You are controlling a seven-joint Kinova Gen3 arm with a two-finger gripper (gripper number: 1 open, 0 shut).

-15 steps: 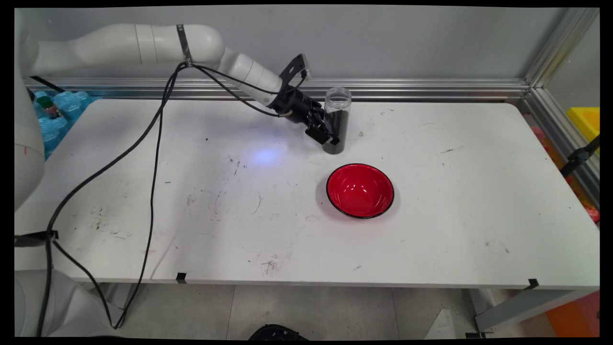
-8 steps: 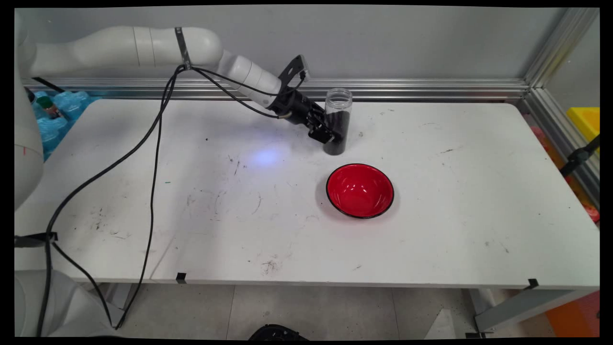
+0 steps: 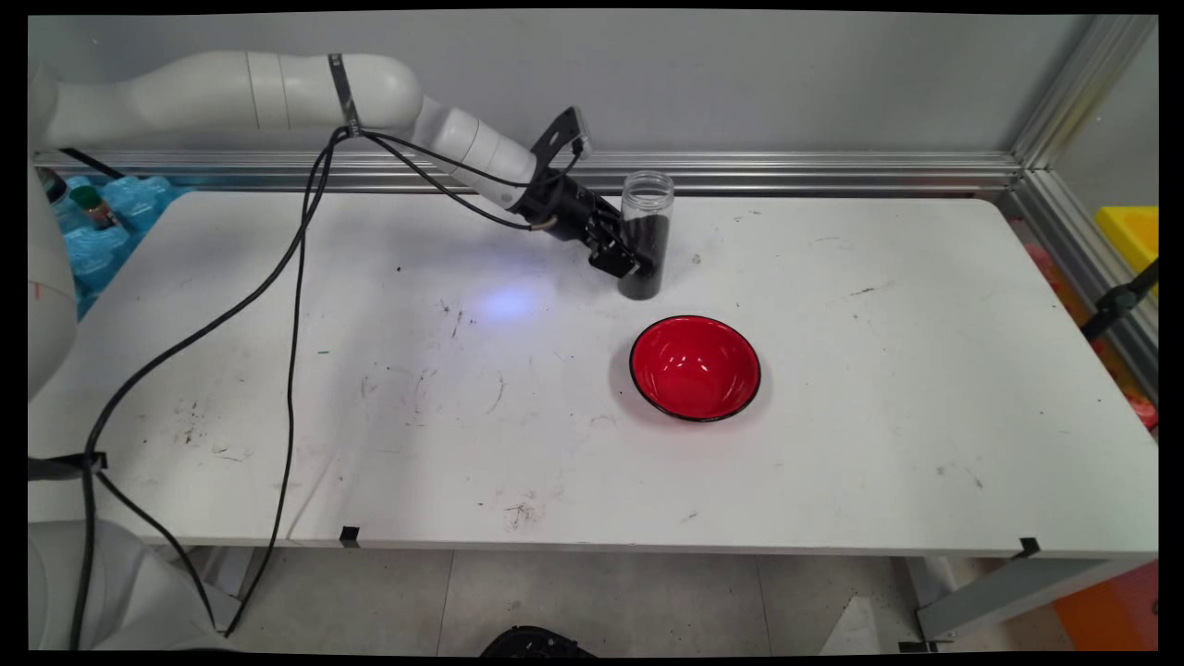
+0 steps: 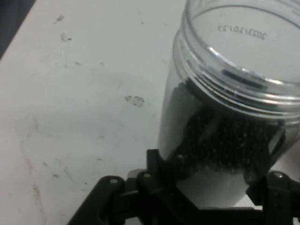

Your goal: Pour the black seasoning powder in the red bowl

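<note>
A clear, lidless plastic jar (image 3: 648, 211), about two-thirds full of small dark grains, stands at the back middle of the white table (image 3: 925, 370). My gripper (image 3: 636, 263) comes in from the left and is shut on the jar's lower half. In the hand view the jar (image 4: 234, 93) fills the right side, with a black finger pressed against each side of it and my gripper (image 4: 216, 161) round its body. A red bowl (image 3: 696, 367) with a black rim sits empty on the table, just in front of the jar and slightly to its right.
Black cables (image 3: 296, 324) hang from the arm across the table's left half. An aluminium rail (image 3: 786, 171) runs along the back wall. Blue bottle packs (image 3: 111, 217) lie beyond the left edge, and a yellow box (image 3: 1130, 231) stands past the right edge.
The gripper and the jar between its fingers have shifted a little to the left together. The bowl has not moved.
</note>
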